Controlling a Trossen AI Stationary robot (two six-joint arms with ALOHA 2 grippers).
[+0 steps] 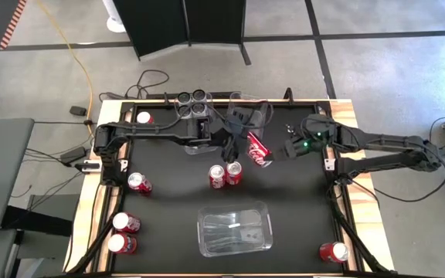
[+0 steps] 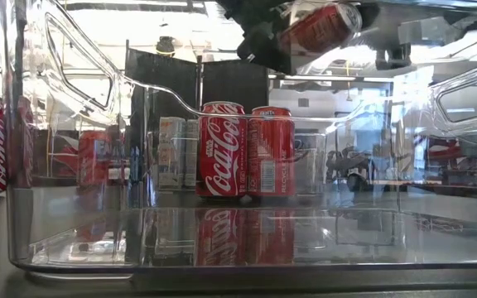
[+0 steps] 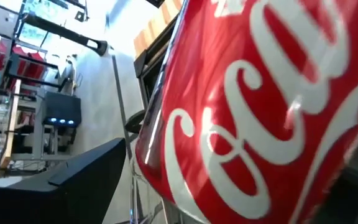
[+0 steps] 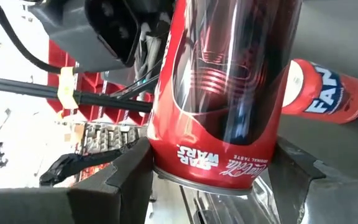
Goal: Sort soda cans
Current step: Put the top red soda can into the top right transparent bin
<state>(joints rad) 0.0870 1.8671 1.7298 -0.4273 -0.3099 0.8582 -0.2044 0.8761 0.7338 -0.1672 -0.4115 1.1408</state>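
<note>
A red soda can [image 1: 259, 149] hangs tilted above the middle of the table, with my right gripper [image 1: 278, 156] shut on it from the right. My left gripper [image 1: 230, 148] is close to the can's other end, and the can's side [image 3: 260, 124] fills the left wrist view. Two red cans [image 1: 225, 174] stand upright together on the black mat below. More red cans rest at the left [image 1: 139, 183] [image 1: 126, 222] [image 1: 120, 244], at the far left [image 1: 144, 118] and at the near right [image 1: 333, 252]. Several silver cans [image 1: 194, 104] stand together at the far edge. My right gripper pinches the red can between its two fingers [image 4: 126, 177], one on each side of the body close to its silver-rimmed end [image 4: 210, 168]. The fingers come about level from the table's right. The can is lifted clear of the table, tilted, with the rest of it reaching away from the fingers.
A clear plastic bin [image 1: 235, 228] sits near the front middle, right before the low camera. Another clear bin [image 1: 247, 112] stands at the far edge. A can with blue lettering [image 4: 325, 93] shows beyond the held can. Cables run over the floor at the left.
</note>
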